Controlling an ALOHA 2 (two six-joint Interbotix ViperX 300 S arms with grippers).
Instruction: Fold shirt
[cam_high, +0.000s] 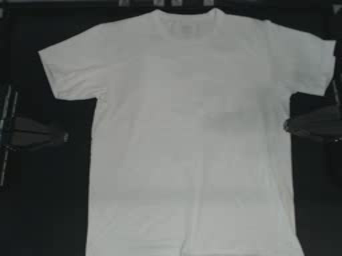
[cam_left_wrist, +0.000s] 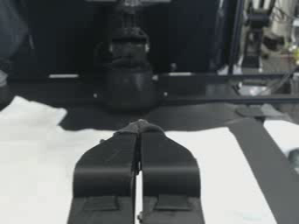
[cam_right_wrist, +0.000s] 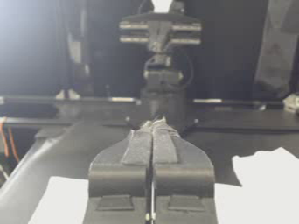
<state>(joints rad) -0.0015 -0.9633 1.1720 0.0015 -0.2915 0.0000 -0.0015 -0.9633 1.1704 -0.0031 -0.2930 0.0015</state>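
Observation:
The white shirt (cam_high: 190, 135) lies flat and spread out on the dark table, collar toward the top edge, both short sleeves out to the sides, hem at the bottom edge. My left gripper (cam_high: 65, 136) is parked on bare table just left of the shirt's side, jaws shut with nothing between them (cam_left_wrist: 139, 127). My right gripper (cam_high: 287, 126) sits at the shirt's right edge below the sleeve, also shut and empty (cam_right_wrist: 155, 124). Each wrist view shows the shirt (cam_left_wrist: 35, 175) (cam_right_wrist: 262, 192) under its own closed jaws and the opposite arm far across.
Dark table (cam_high: 47, 210) shows on both sides of the shirt. The opposite arm's base (cam_left_wrist: 128, 83) stands across the table in the left wrist view, and the other arm (cam_right_wrist: 161, 65) in the right wrist view. Frame rails run along the table's far edges.

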